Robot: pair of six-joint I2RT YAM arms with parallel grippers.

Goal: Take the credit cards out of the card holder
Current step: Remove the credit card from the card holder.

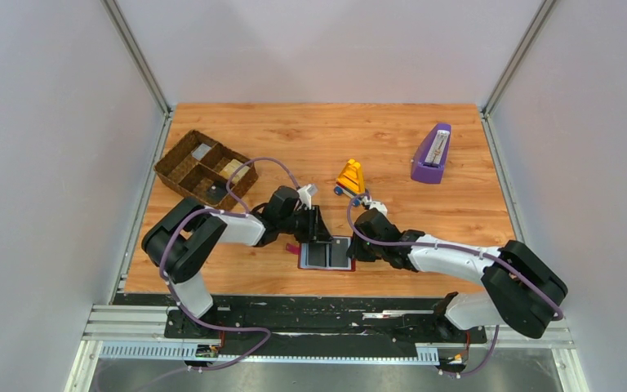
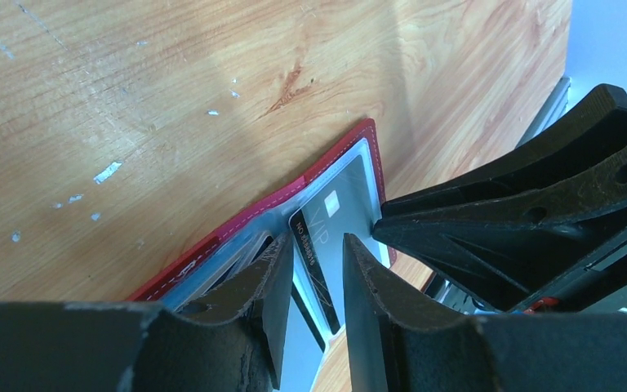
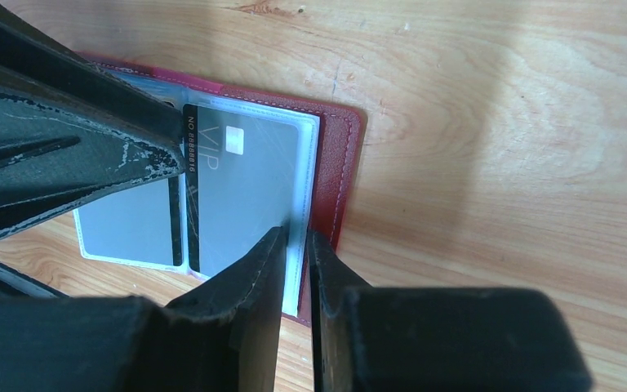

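The dark red card holder [image 1: 304, 265] lies open near the table's front edge, its clear sleeves facing up. A grey credit card [image 3: 237, 188] marked VIP, with a black strip, sits in the right sleeve. Another grey card [image 3: 122, 220] lies in the left sleeve. My right gripper [image 3: 296, 241] is shut on the outer edge of the right sleeve of the card holder [image 3: 343, 163]. My left gripper [image 2: 317, 261] is open, its fingers [image 2: 282, 278] standing apart over the strip end of the VIP card [image 2: 335, 216]. The two grippers nearly meet over the holder [image 2: 326, 167].
A brown wicker basket [image 1: 206, 167] stands at the back left. A purple wedge-shaped stand [image 1: 431, 155] is at the back right. A small yellow toy [image 1: 351, 177] sits just behind my right gripper [image 1: 351, 249]. The table's front edge runs just below the holder.
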